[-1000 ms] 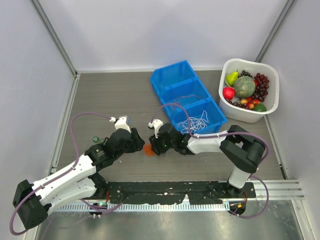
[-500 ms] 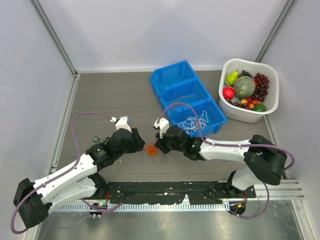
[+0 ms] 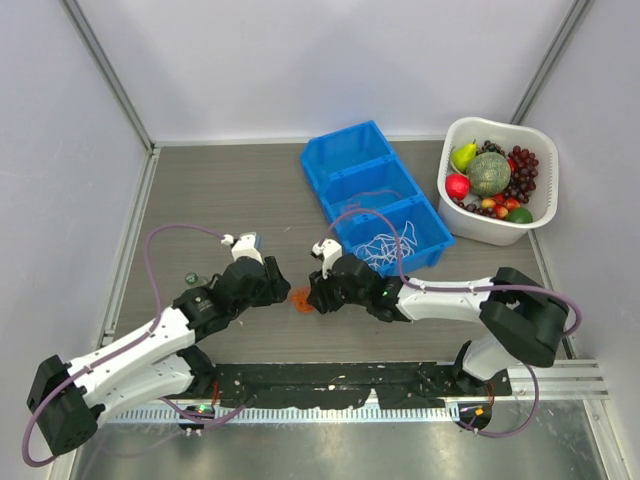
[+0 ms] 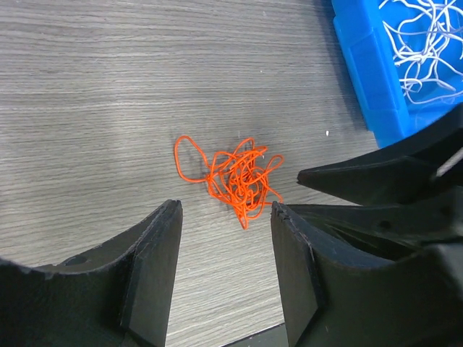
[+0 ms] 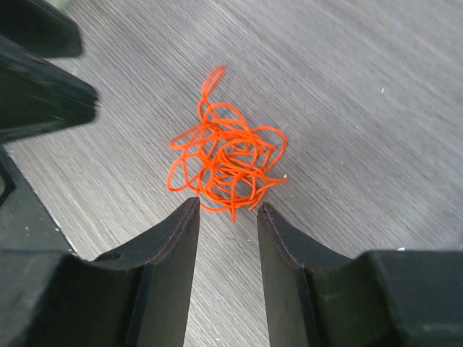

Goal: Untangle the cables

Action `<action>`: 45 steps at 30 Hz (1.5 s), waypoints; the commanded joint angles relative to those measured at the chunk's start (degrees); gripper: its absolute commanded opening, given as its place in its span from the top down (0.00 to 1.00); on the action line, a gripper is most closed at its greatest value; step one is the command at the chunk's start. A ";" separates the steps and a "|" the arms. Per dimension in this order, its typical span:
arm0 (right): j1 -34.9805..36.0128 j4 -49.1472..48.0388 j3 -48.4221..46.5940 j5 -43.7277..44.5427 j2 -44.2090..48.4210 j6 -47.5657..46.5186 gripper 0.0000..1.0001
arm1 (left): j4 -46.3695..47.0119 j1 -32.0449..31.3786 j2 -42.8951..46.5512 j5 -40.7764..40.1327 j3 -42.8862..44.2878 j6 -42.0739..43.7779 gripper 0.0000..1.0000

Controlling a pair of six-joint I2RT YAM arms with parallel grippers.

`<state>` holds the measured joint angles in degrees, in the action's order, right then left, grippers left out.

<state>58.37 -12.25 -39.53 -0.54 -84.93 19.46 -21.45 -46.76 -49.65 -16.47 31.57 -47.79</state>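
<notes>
Most of the job is left: the orange cable (image 4: 235,173) lies knotted on the bench (image 4: 87,87), with the left tool (image 4: 224,217) and right tool (image 5: 228,210) beside it, both parted and empty.

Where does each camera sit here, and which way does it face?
Top external: above and behind the bases, facing down onto the table; the left arm and right arm show whole.
Left wrist: on the left arm, looking past the left gripper's open fingers at the orange cable.
Right wrist: on the right arm, looking past the right gripper's open fingers at it from the opposite side.
Shared: both wrist views hold that tangled cable.
</notes>
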 commanded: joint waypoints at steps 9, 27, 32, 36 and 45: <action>-0.01 -2.43 -2.66 -0.61 -6.92 1.46 0.76 | 0.53 0.18 1.31 -0.58 0.33 0.15 0.43; 0.08 11.90 -6.78 2.38 20.92 4.79 0.99 | 16.52 1.32 12.72 12.76 -0.63 3.04 0.25; 0.08 15.67 -10.21 1.42 25.51 6.64 0.99 | 23.73 1.32 20.46 17.95 -2.92 9.28 0.10; 0.08 17.52 -13.64 -1.83 27.62 7.08 0.99 | 24.79 1.32 21.17 21.12 -1.78 13.59 0.09; 0.08 17.17 -15.84 -6.67 29.02 9.98 0.99 | 26.81 1.32 10.90 26.75 2.97 19.13 0.11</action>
<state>58.37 5.91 -53.06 -4.23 -56.90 27.24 1.32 -45.71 -34.54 7.05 31.05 -32.67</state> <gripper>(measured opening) 0.028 0.915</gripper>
